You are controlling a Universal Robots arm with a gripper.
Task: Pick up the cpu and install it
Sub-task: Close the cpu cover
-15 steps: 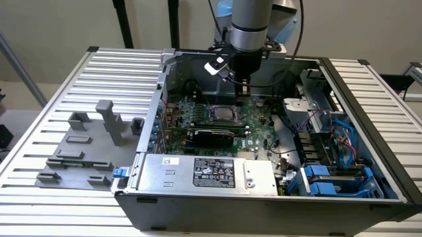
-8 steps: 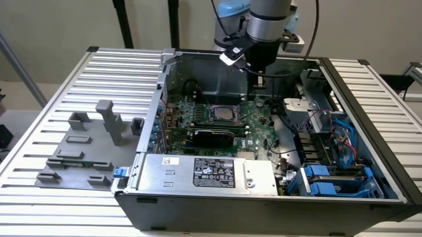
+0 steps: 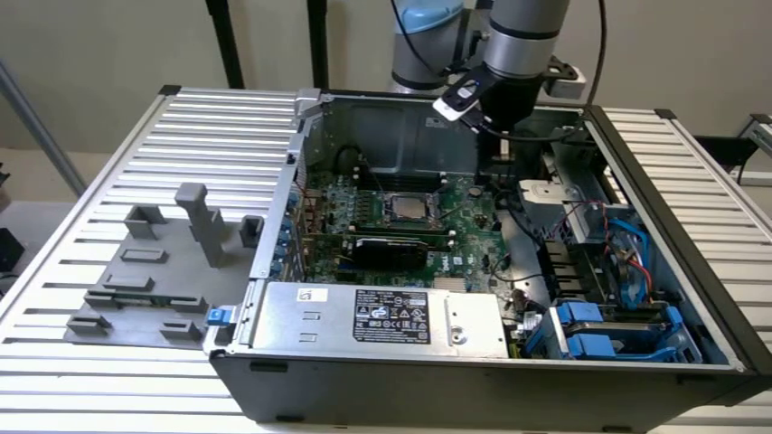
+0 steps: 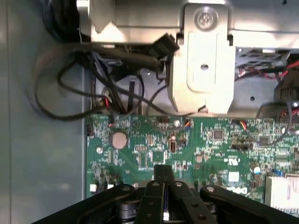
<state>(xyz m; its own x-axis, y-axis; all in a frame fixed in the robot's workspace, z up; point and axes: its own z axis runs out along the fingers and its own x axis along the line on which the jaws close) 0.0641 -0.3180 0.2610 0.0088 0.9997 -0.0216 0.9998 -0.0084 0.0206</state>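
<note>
My gripper (image 3: 493, 170) hangs inside the open computer case (image 3: 277, 217), over the edge of the green motherboard (image 3: 465, 226) on the exterior view's right. In the wrist view its black fingers (image 4: 154, 196) are pressed together, the gripper (image 4: 163, 170) shut, and I see nothing held between them. The motherboard (image 4: 205, 144) lies right below the tips. Farther toward the exterior view's left sits the dark square socket (image 3: 404, 210) with its metal frame. I can pick out the cpu as a silver square chip; it is seated in the socket.
A white metal bracket (image 4: 203, 60) and loose black cables (image 4: 93, 93) lie just beyond the board's edge. A silver box with a black label (image 3: 386, 316) fills the case's front. Blue drive bays (image 3: 603, 334) stand at the exterior view's right. Grey fixtures (image 3: 157, 271) rest on the slatted table.
</note>
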